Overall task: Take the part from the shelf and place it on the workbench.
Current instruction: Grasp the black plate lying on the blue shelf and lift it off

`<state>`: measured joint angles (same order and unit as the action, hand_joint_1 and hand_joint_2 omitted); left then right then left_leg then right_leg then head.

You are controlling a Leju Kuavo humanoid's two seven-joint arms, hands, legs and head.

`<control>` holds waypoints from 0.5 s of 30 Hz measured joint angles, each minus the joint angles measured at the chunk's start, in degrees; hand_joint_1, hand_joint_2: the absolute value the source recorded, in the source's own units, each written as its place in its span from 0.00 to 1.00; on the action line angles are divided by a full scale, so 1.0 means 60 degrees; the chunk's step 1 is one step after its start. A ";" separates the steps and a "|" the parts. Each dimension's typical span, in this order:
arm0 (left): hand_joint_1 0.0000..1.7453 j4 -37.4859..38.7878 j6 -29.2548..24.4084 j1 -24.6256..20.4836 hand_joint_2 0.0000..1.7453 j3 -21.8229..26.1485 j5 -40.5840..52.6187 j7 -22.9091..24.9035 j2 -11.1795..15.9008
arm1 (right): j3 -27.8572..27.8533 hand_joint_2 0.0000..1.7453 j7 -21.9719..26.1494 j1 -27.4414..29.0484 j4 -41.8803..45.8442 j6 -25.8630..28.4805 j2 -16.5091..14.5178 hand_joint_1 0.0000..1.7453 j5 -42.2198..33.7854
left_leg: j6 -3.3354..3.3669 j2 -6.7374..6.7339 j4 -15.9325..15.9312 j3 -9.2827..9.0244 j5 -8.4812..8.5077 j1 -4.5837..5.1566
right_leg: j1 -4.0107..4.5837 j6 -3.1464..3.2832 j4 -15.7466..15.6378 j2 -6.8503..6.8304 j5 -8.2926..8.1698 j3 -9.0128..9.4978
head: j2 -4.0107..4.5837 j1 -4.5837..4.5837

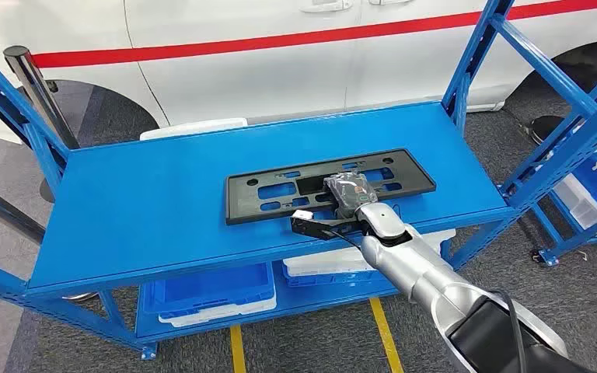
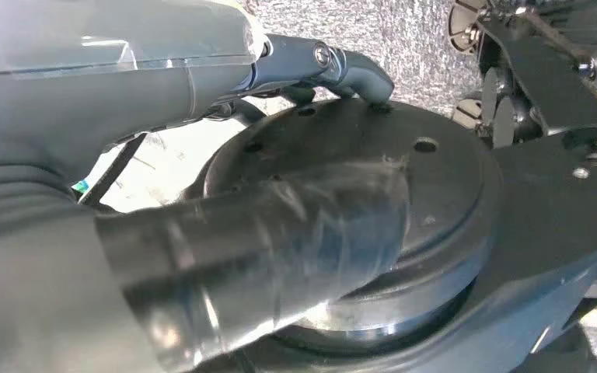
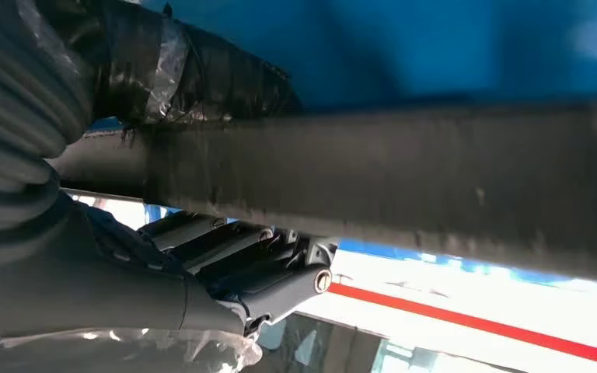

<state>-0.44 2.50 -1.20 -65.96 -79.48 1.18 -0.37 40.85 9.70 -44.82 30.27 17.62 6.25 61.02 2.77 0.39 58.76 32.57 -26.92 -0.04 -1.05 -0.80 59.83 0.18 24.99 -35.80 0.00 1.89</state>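
Right hand (image 1: 347, 196) is clamped on the near long edge of the part (image 1: 330, 184), fingers over, thumb under. It's one flat black slotted plate on the blue shelf (image 1: 163, 194). Looks light but long, probably flexy, so a mid-edge hold makes sense. Left hand (image 2: 225, 163) hangs low, can't tell its state.

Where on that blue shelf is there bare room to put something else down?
The blue metal shelf top is bare over its whole left half, from the left uprights to the flat black plastic frame part. A bare strip runs behind the part. The front right is crowded: the right hand grips the part's near edge.
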 joint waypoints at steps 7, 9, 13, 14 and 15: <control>0.00 0.0011 -0.0074 -0.0004 1.00 0.0000 -0.0023 -0.0050 0.0000 | -0.0004 1.00 0.0027 -0.0011 0.0023 0.0001 0.0031 1.00 0.0046 | -0.0077 -0.0003 -0.0107 -0.0107 -0.0009 -0.0017 | 0.0042 0.0111 0.0003 -0.0003 0.0064 0.0059 | 0.0000 0.0001; 0.00 0.0011 -0.0105 -0.0003 1.00 0.0002 -0.0033 -0.0116 0.0000 | -0.0004 1.00 0.0038 0.0003 0.0074 -0.0014 0.0053 1.00 0.0076 | -0.0167 -0.0003 -0.0121 -0.0120 -0.0006 -0.0026 | 0.0047 0.0124 0.0005 -0.0006 0.0072 0.0066 | 0.0000 0.0002; 0.00 0.0011 -0.0132 -0.0001 1.00 0.0004 -0.0035 -0.0150 0.0000 | -0.0004 1.00 0.0040 0.0016 0.0115 -0.0018 0.0066 1.00 0.0103 | -0.0211 -0.0003 -0.0125 -0.0122 -0.0003 -0.0030 | 0.0049 0.0125 0.0007 -0.0007 0.0072 0.0067 | 0.0000 0.0002; 0.00 0.0012 -0.0137 -0.0001 1.00 0.0003 -0.0035 -0.0152 0.0000 | -0.0004 1.00 0.0040 0.0018 0.0118 -0.0017 0.0068 1.00 0.0105 | -0.0213 -0.0003 -0.0125 -0.0122 -0.0003 -0.0030 | 0.0049 0.0125 0.0007 -0.0006 0.0072 0.0067 | 0.0000 0.0002; 0.00 0.0019 -0.0167 -0.0002 1.00 0.0003 -0.0040 -0.0191 0.0001 | -0.0006 1.00 0.0039 0.0051 0.0180 0.0010 0.0092 1.00 0.0115 | -0.0227 -0.0003 -0.0125 -0.0121 -0.0004 -0.0030 | 0.0048 0.0126 0.0007 -0.0007 0.0072 0.0067 | 0.0000 0.0002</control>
<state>-0.32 1.50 -1.21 -65.95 -79.72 0.03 -0.37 40.81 9.94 -44.51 31.35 17.68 6.80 61.71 1.41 0.37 58.02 31.85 -26.95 -0.23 -0.76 -0.05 59.88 0.14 25.42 -35.40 0.00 1.90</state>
